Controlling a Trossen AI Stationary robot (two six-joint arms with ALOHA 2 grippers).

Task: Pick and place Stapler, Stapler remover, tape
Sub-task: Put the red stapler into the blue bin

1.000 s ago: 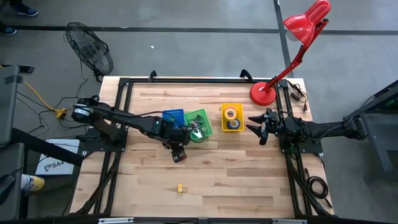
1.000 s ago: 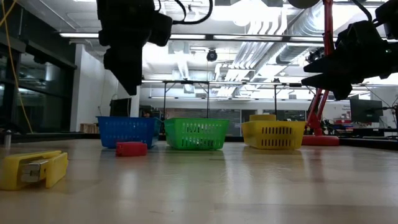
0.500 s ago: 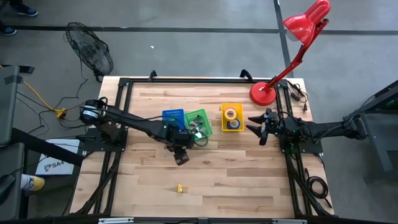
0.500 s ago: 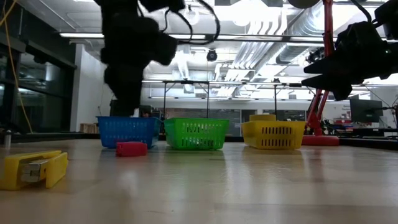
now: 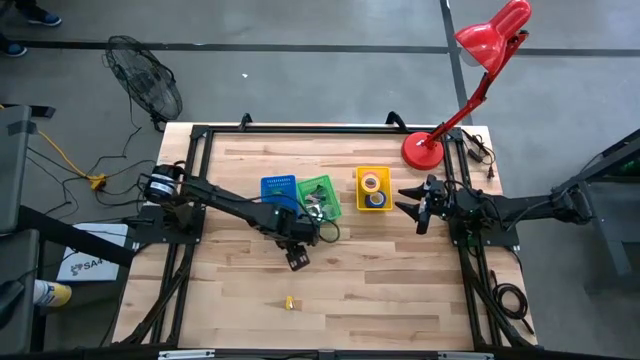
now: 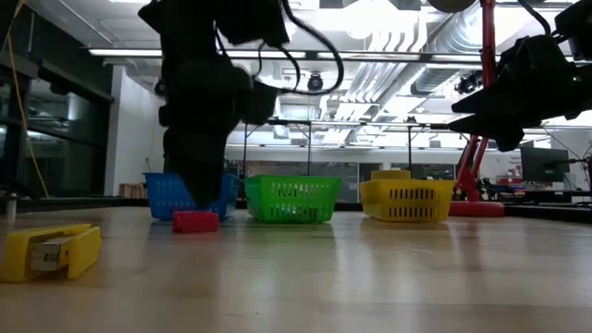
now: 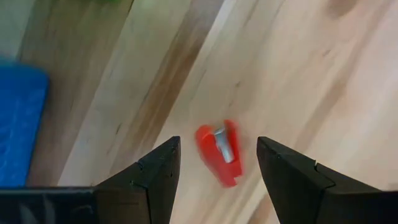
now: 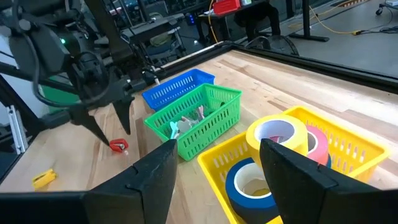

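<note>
Three bins [image 5: 319, 196] stand just behind the spread left pincer [image 7: 214, 163] hanging over a red stapler remover [image 7: 219, 154].

We see bare wooden tabletop [image 7: 298, 68] on both sides of the small red stapler remover [image 7: 217, 152] between our left gripper's [image 7: 214, 163] spread fingers; the blue plastic basket [image 7: 22, 124] stands just beside.

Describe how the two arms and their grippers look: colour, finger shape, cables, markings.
Both arms are dark, slim and jointed. The left gripper has two black fingers with flat, angular faces tapering to blunt tips; the right gripper has the same wedge-shaped black fingers. A black cable loops off the left arm near its wrist. A small green light glows on that arm in the right wrist view.
</note>
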